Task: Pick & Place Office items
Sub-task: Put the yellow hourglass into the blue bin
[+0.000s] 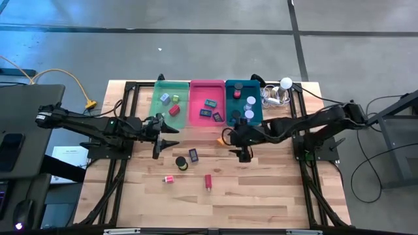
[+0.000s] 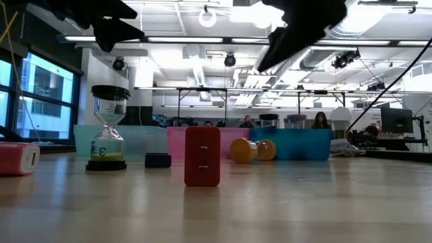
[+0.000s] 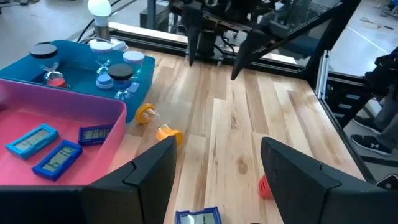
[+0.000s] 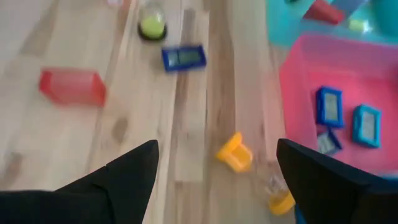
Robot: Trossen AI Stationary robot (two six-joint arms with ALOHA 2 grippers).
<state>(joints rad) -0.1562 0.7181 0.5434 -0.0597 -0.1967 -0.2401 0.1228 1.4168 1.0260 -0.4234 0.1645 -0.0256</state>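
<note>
On the bench, just in front of the pink tray (image 1: 207, 104), an orange hourglass (image 4: 238, 151) lies on its side, probably the right arm's next pick, since the right gripper (image 1: 243, 154) hovers just beside it with jaws apart and empty. Other loose items (a red block (image 1: 208, 181), a blue digital timer) wait mid-bench. The left gripper (image 1: 159, 147) reaches in level before the green tray (image 1: 171, 104), jaws likewise spread and holding nothing.
</note>
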